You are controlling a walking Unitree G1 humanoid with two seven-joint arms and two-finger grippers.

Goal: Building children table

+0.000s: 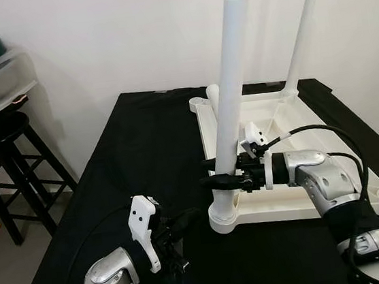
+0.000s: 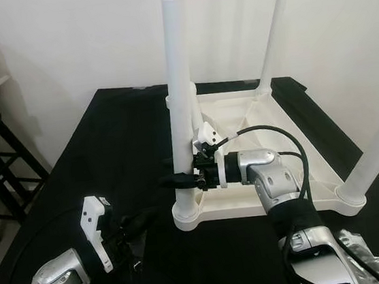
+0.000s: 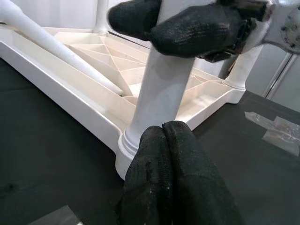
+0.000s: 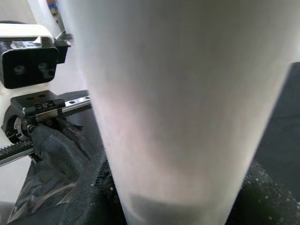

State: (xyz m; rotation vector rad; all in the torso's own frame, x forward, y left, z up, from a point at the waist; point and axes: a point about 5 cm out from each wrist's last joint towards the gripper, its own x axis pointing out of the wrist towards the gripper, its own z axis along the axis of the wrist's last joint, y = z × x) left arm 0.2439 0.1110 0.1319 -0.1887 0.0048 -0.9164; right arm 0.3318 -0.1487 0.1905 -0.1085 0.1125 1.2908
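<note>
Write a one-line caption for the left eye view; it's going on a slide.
Right gripper clamps the near white leg of the upturned children's table; left gripper waits shut nearby.

Bright even indoor light, soft shadows, head views sharp, table leg (image 4: 183, 103) blurred close to right wrist camera

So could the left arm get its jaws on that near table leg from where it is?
Probably yes. The left gripper sits shut just short of the near table leg, with only bare black tabletop between. The right gripper already clamps that leg, so the left would grip below it.
</note>
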